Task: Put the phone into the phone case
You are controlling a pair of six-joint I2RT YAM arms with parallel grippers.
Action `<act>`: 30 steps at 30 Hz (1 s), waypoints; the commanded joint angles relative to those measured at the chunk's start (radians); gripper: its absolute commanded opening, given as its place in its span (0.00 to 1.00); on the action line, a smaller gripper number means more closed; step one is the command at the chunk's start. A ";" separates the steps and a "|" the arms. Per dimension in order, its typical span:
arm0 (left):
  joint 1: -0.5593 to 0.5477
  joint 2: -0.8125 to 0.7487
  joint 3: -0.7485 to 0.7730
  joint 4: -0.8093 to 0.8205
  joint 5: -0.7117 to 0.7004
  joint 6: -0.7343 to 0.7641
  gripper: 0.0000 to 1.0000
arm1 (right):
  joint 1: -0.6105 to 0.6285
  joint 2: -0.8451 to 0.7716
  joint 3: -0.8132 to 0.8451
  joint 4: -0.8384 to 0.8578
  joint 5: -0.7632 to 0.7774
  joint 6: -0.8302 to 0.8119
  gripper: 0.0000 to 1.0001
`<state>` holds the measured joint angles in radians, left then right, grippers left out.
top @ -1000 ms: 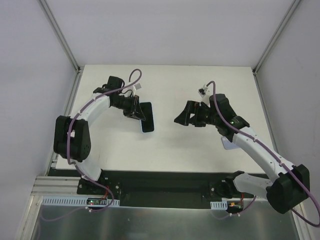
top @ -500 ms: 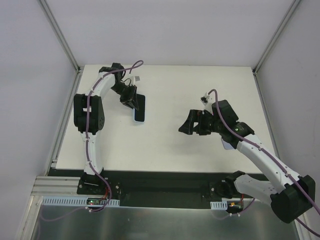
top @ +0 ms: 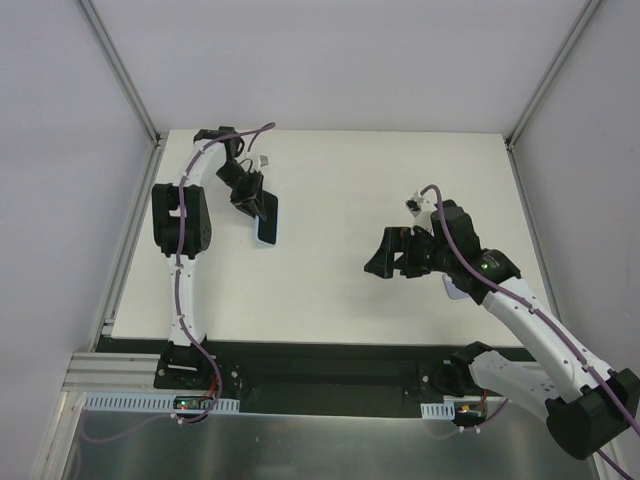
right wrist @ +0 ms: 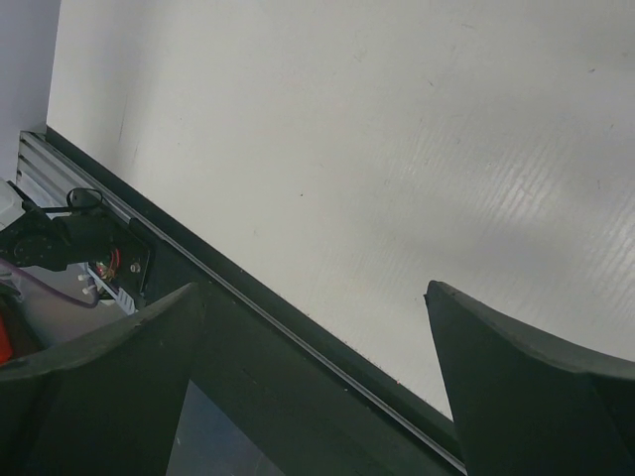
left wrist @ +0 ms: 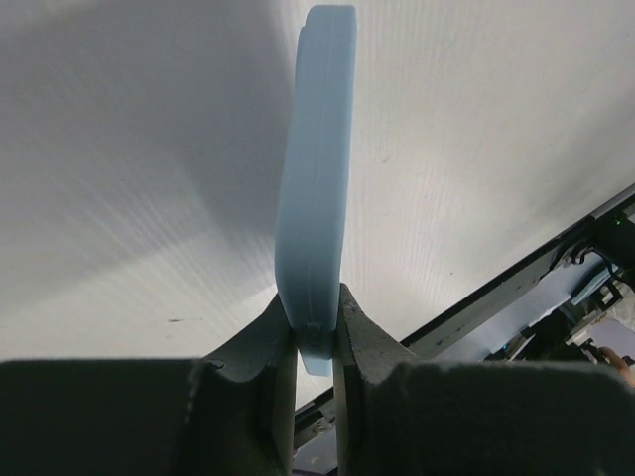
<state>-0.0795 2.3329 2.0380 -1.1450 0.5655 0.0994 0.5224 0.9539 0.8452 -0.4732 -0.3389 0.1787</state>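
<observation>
The left gripper is pinched tight on the near end of a pale blue slab. Its two dark fingers press on either broad side, and the slab stands edge-on, running straight out from them. From overhead, the same slab shows a dark face with a pale rim. It hangs off the left gripper over the far left part of the white table. I can't tell whether its far end touches the surface or floats just above it.

The right gripper stands wide apart with nothing between its fingers, only bare table and the dark front rail below. In the top view the right gripper sits right of centre, well apart from the slab. A pale patch peeks out under the right forearm, too hidden to name.

The blue rim around a dark face looks to me like either the case alone or the phone already seated in it. From here I can't settle which, and no separate phone is plainly in sight.

If the fit is done, the next move is a gentle set-down on the table. The slab would be let go as it is, without being turned first. If it isn't, the empty right gripper has to bring the other piece across and line up its corners squarely.
</observation>
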 commanded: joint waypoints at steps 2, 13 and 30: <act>0.026 0.063 0.103 0.036 -0.185 0.007 0.09 | 0.007 -0.010 0.048 -0.018 0.023 -0.004 0.96; 0.035 0.115 0.099 0.074 -0.243 -0.035 0.19 | 0.005 -0.127 0.037 -0.015 0.204 0.039 0.96; 0.061 -0.026 0.108 0.102 -0.438 -0.213 0.50 | 0.004 -0.113 0.089 -0.059 0.241 0.031 0.96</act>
<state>-0.0353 2.4138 2.1246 -1.0748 0.2455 -0.0250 0.5236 0.8280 0.8677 -0.5144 -0.1165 0.2234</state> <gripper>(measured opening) 0.502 0.960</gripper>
